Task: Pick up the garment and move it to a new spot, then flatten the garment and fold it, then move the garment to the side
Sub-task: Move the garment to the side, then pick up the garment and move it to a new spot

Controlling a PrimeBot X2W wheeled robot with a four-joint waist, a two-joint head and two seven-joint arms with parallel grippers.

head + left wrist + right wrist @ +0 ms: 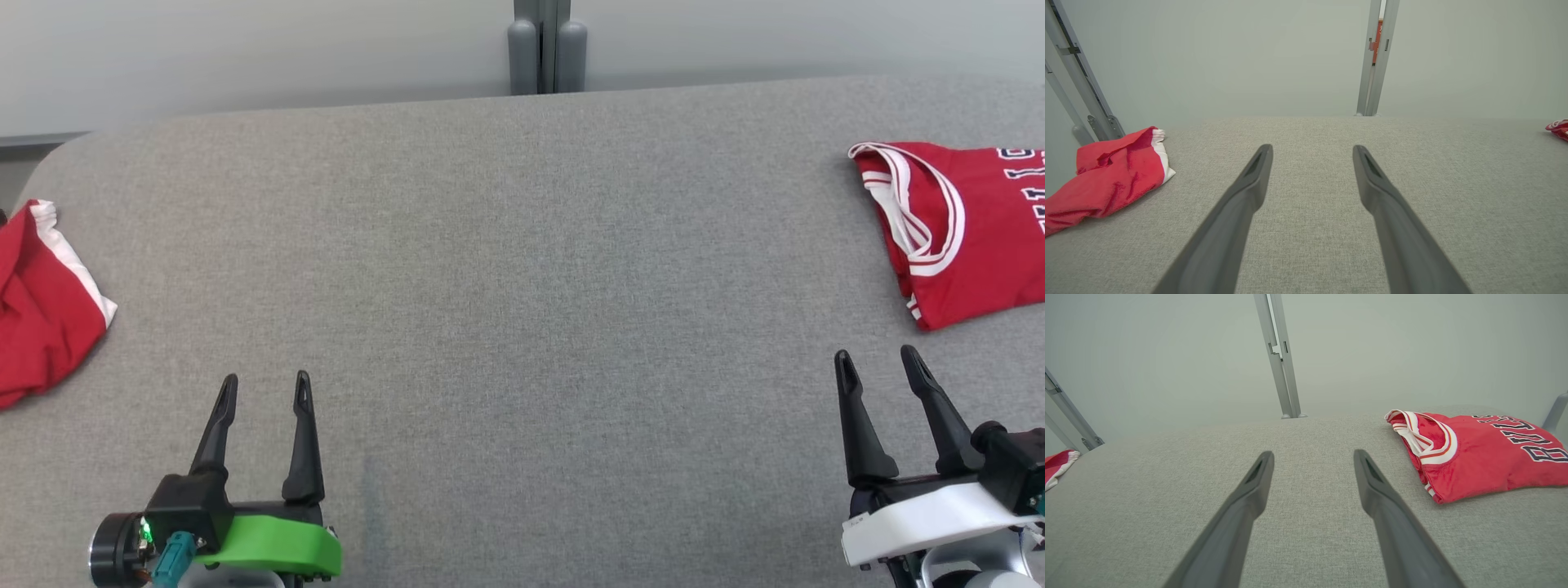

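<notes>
A crumpled red garment (41,310) with a white band lies at the grey table's left edge; the left wrist view has it (1114,175) off to the left of my fingers. A folded red jersey (971,237) with white trim and dark lettering lies flat at the far right, seen close in the right wrist view (1478,457). My left gripper (265,388) hovers open and empty near the front left, right of the crumpled garment. My right gripper (876,357) is open and empty at the front right, just in front of the jersey.
The grey fabric-covered table (522,286) spans the whole view, with a rounded back left corner. A grey metal post (547,49) stands behind its far edge against a pale wall. Slanted metal rails (1081,81) rise behind the left garment.
</notes>
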